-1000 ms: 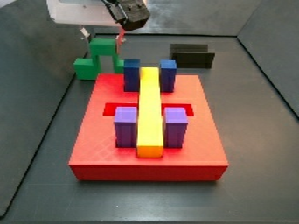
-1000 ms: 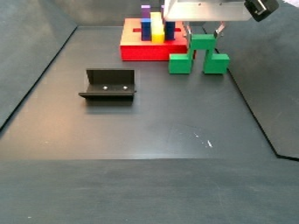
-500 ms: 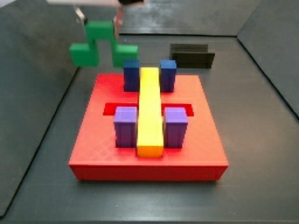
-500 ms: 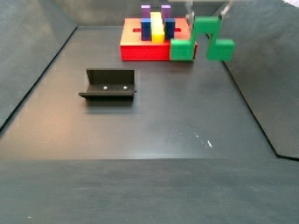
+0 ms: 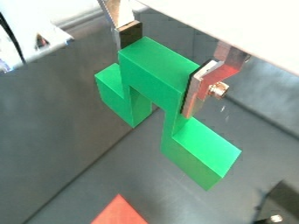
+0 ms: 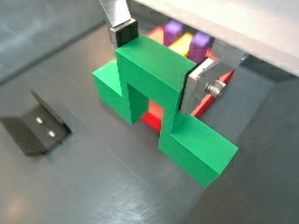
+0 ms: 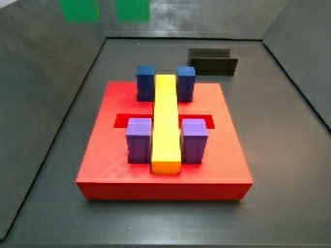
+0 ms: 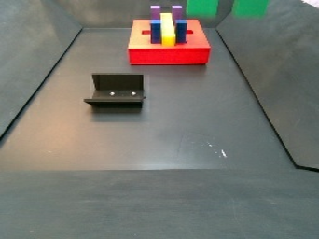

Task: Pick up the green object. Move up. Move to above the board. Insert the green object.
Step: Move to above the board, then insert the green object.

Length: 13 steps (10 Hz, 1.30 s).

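Note:
The gripper (image 5: 166, 63) is shut on the green object (image 5: 152, 74), its silver fingers pressing the top bridge from both sides. Both wrist views show this; in a wrist view the gripper (image 6: 162, 59) holds the green object (image 6: 146, 74) high above the floor. In both side views only the two green legs show at the top edge (image 7: 80, 9) (image 8: 253, 7); the gripper itself is out of view there. The red board (image 7: 162, 179) lies on the floor with blue and purple blocks and a long yellow bar (image 7: 165, 121). The board also shows in a side view (image 8: 169, 54) and, below the piece, in a wrist view (image 6: 211, 94).
The dark fixture (image 8: 115, 91) stands on the floor away from the board; it also shows in a side view (image 7: 212, 62) and a wrist view (image 6: 35, 131). Grey walls enclose the dark floor.
The gripper has lifted the green object from the floor beside the board straight up, until only its legs show at the top of the side views.

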Available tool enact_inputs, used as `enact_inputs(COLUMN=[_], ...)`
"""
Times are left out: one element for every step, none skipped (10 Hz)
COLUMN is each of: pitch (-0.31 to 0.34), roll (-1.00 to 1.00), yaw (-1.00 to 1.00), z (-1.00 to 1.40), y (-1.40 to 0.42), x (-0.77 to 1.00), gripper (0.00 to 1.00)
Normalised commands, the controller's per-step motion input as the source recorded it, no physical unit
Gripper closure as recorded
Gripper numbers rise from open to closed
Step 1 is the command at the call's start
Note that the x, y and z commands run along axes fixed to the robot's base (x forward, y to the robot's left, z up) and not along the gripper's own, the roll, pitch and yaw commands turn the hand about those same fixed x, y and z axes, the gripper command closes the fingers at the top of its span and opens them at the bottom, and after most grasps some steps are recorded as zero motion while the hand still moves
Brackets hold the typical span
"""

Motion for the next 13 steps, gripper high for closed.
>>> enact_inputs(pitch=[0.102, 0.247, 0.233, 0.310, 0.281, 0.217, 0.171, 0.072, 0.026, 0.000, 0.000, 0.000, 0.000], roll=[-0.04, -0.06, -0.03, 0.07, 0.04, 0.07, 0.09, 0.04, 0.03, 0.00, -0.02, -0.03, 0.00], yaw=[-0.01, 0.05, 0.05, 0.05, 0.02, 0.02, 0.02, 0.01, 0.01, 0.00, 0.00, 0.00, 0.00], z=[0.54, 0.37, 0.34, 0.30, 0.34, 0.22, 0.16, 0.08, 0.06, -0.03, -0.07, -0.09, -0.14], y=[0.00, -1.40, -1.40, -1.40, -1.40, -0.83, -0.60, -0.28, -0.17, 0.00, 0.00, 0.00, -0.05], x=[0.06, 1.01, 1.01, 1.09, 1.17, 0.69, 0.49, 0.22, 0.12, 0.00, 0.00, 0.00, 0.01], gripper=[1.00, 1.00, 1.00, 1.00, 1.00, 1.00, 1.00, 1.00, 1.00, 1.00, 1.00, 1.00, 1.00])
